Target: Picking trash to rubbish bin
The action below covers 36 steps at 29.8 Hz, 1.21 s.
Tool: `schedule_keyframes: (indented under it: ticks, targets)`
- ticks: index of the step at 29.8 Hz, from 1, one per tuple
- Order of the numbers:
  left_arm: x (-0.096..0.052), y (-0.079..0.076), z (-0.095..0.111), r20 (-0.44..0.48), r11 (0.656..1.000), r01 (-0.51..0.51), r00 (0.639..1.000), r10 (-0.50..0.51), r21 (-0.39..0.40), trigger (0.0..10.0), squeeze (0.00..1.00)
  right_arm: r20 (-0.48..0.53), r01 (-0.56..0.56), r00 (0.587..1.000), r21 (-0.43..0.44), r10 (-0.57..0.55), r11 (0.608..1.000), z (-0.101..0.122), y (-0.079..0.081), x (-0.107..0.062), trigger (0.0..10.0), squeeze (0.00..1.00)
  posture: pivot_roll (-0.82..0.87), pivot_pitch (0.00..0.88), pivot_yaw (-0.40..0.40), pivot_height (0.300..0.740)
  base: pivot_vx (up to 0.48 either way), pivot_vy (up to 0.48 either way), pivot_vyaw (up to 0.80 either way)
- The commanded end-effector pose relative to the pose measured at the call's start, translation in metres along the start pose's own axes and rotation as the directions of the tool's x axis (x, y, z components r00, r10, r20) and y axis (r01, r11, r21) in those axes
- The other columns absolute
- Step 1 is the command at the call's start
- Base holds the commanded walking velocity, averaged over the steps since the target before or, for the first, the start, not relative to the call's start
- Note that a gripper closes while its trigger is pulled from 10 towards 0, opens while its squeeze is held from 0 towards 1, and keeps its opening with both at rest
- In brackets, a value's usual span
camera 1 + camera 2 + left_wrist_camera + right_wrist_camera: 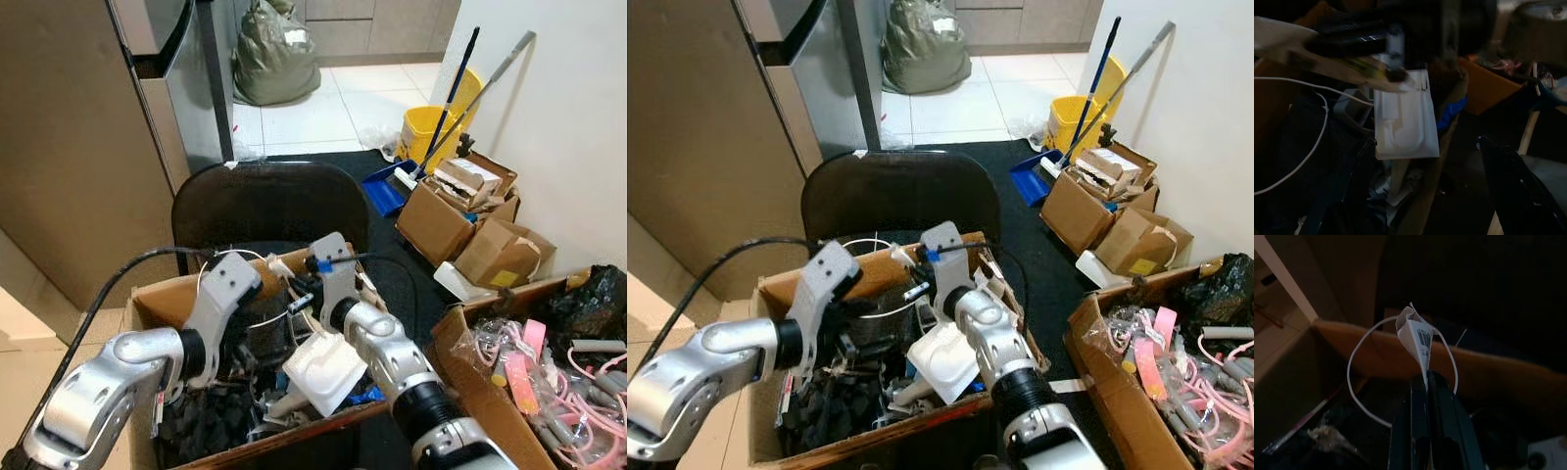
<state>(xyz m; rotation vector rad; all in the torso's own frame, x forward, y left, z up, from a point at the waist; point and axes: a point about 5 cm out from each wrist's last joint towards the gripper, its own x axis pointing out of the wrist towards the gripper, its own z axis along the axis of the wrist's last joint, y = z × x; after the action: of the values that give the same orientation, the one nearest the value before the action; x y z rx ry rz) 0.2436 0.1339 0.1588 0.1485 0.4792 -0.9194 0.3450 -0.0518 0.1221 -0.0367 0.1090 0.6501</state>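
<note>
Both of the robot's arms work over one cardboard box (157,294) of mixed scrap in front of a black chair (269,201). The right gripper (1426,382), above the box, is clamped on a folded barcoded paper scrap (1415,333); the left gripper's (838,338) fingers cannot be judged. No bin is in sight, so the disposal seems barely begun.

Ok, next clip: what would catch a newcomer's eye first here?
Both silver arms plunge into an open brown cardboard box crammed with dark trash and white cable, right before the robot. The right gripper is pinched shut on a folded white paper tag with a barcode, above the box. Beside the right arm a white moulded plastic tray leans in the clutter, and a yellow mop bucket stands by the far wall.
</note>
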Motion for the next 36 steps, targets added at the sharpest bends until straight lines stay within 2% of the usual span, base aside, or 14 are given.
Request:
schedule_keyframes:
  ticks: [1,2,3,4,5,7,15,16,17,19,22,24,28,36]
  targets:
    - [-0.003,-0.004,-0.004,-0.048,1.0,0.022,0.999,-0.021,0.008,10.0,0.0,-0.005,0.01,1.0,0.019,-0.01,1.0,-0.003,-0.003,0.0,10.0,0.0,0.06,0.163,0.018,0.74,0.0,0.0,0.0]
    - [-0.004,-0.006,-0.004,-0.063,1.0,0.028,0.998,-0.027,0.009,10.0,0.0,0.001,0.015,1.0,0.034,-0.015,0.999,-0.002,-0.005,0.0,10.0,0.05,0.06,0.163,0.019,0.74,0.0,0.0,0.0]
    - [-0.004,-0.006,-0.005,-0.075,0.999,0.033,0.997,-0.032,0.012,10.0,0.0,0.006,0.025,1.0,0.044,-0.025,0.999,-0.001,-0.008,0.0,10.0,0.2,0.06,0.163,0.019,0.74,0.0,0.0,0.0]
    - [-0.004,-0.007,-0.005,-0.08,0.999,0.034,0.996,-0.033,0.014,10.0,0.0,0.007,0.036,0.999,0.047,-0.037,0.998,-0.001,-0.009,0.0,10.0,0.72,0.06,0.161,0.022,0.74,0.0,0.0,0.0]
    - [-0.004,-0.006,-0.006,-0.082,0.999,0.03,0.996,-0.029,0.012,10.0,0.0,0.005,0.047,0.999,0.049,-0.047,0.998,-0.001,-0.011,-0.001,10.0,0.95,0.06,0.161,0.022,0.74,0.0,0.0,0.0]
    - [-0.004,-0.006,-0.006,-0.089,1.0,0.028,0.996,-0.027,0.013,10.0,0.0,0.006,0.054,0.999,0.054,-0.054,0.997,-0.001,-0.013,-0.001,10.0,1.0,0.05,0.162,0.024,0.74,0.0,0.0,0.0]
    - [-0.004,-0.004,-0.007,-0.116,0.999,0.0,0.993,0.004,0.039,10.0,0.0,0.001,0.105,0.994,0.032,-0.105,0.994,-0.002,-0.022,-0.003,10.0,1.0,0.05,0.153,0.028,0.74,0.0,0.0,0.0]
    - [-0.004,-0.002,-0.006,-0.109,0.999,-0.015,0.994,0.021,0.052,10.0,0.0,0.005,0.119,0.993,0.022,-0.119,0.993,-0.001,-0.024,-0.003,10.0,0.86,0.05,0.153,0.028,0.74,0.0,0.0,0.0]
    - [-0.001,0.01,0.001,-0.05,0.991,-0.121,0.991,0.124,0.057,10.0,0.0,0.035,0.192,0.981,0.008,-0.192,0.981,0.003,-0.033,-0.006,10.0,0.0,0.05,0.146,0.019,0.74,0.0,0.0,0.0]
    - [0.0,0.013,0.002,-0.035,0.987,-0.149,0.988,0.151,0.055,10.0,0.0,0.043,0.212,0.976,0.006,-0.212,0.977,0.004,-0.035,-0.007,10.0,0.0,0.05,0.146,0.019,0.74,0.0,0.0,0.0]
    - [-0.001,0.053,0.026,0.174,0.855,-0.519,0.84,0.513,-0.013,10.0,0.0,0.122,0.438,0.885,0.107,-0.449,0.892,0.01,-0.064,-0.026,10.0,0.0,0.04,0.134,0.018,0.74,0.0,0.0,0.0]
    - [-0.004,0.062,0.028,0.192,0.787,-0.614,0.78,0.596,0.053,10.0,0.0,0.166,0.545,0.813,0.122,-0.558,0.83,0.009,-0.078,-0.044,10.0,0.0,0.03,0.129,0.027,0.74,0.0,0.0,0.0]
    - [-0.001,0.061,0.029,0.243,0.768,-0.64,0.745,0.621,0.0,10.0,0.0,0.184,0.662,0.705,0.176,-0.685,0.728,-0.001,-0.096,-0.077,10.0,0.0,0.02,0.119,0.04,0.74,0.0,0.0,0.0]
    - [0.01,0.061,0.018,0.21,0.736,-0.676,0.725,0.656,0.039,10.0,0.0,0.169,0.7,0.666,0.195,-0.727,0.687,-0.015,-0.093,-0.096,10.0,0.0,0.0,0.108,0.049,0.74,0.0,0.0,0.0]
